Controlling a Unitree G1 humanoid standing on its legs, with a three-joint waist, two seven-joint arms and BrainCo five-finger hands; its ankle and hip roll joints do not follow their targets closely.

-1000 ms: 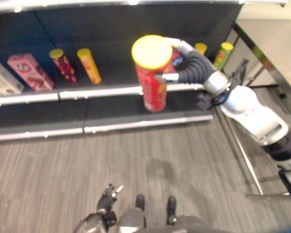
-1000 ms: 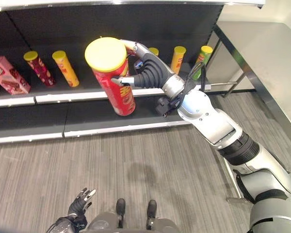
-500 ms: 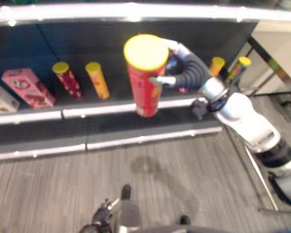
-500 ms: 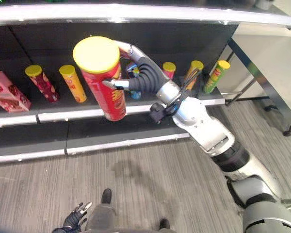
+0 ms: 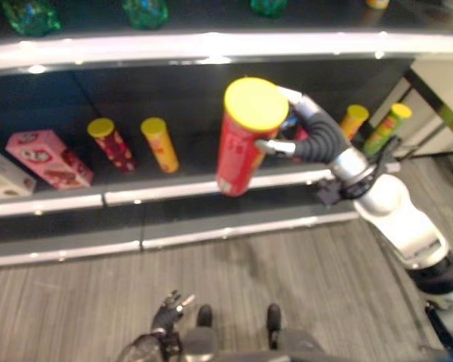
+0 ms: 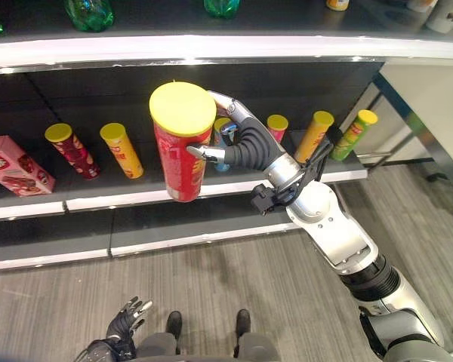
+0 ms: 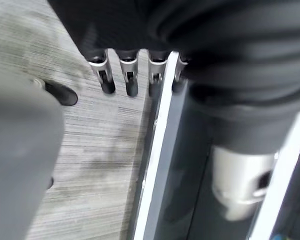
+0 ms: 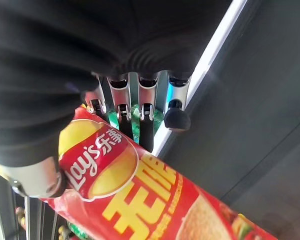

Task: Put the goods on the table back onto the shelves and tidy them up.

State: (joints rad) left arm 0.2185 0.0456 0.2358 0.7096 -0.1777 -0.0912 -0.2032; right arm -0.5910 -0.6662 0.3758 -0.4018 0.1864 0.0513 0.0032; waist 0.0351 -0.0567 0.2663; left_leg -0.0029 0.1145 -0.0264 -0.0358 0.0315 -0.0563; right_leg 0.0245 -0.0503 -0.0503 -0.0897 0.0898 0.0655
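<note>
Fingers (image 6: 220, 100) of the right hand (image 6: 251, 145) clasp 1 red can (image 6: 180, 151); 6 cans stand shelved; left hand (image 6: 125, 323) relaxed.

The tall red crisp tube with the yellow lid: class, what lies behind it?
Behind the tall red crisp tube, held by the right hand, the dark shelf carries a blue-patterned can, partly covered. The shelf space directly behind the tube is hidden.

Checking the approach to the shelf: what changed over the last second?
The camera has moved, so the top shelf's green bottles now show. The right hand is still shut on the red can, held before the middle shelf; the can now leans with its foot towards the robot's left. Nothing taken or let go. The left hand stays low and open; the shelf goods stand as before.
</note>
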